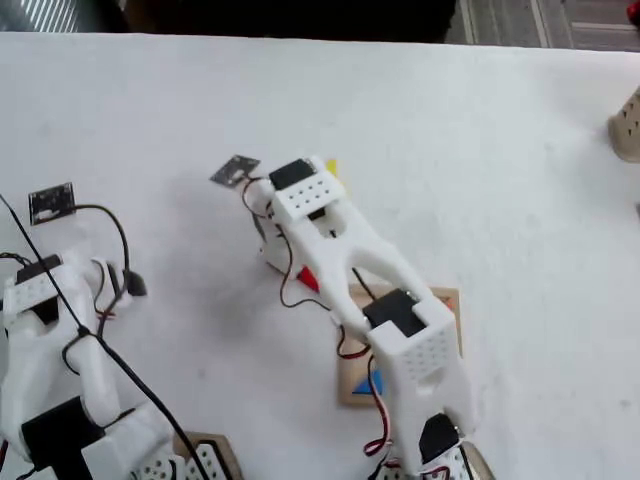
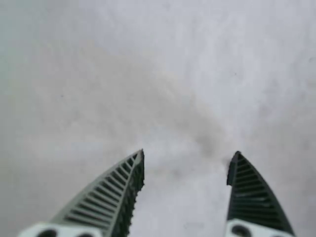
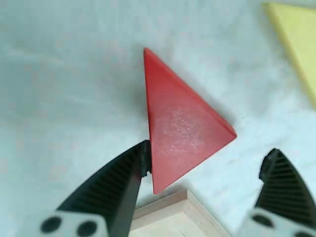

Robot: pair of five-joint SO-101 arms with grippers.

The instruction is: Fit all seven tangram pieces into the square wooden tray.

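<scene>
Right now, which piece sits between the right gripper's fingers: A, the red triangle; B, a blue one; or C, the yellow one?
A: the red triangle lies flat between the fingers of the open right gripper, while the yellow piece lies apart, farther off.

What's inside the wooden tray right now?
A blue piece lies in the wooden tray near one edge. The right arm covers most of the rest, so other pieces inside cannot be counted.
</scene>
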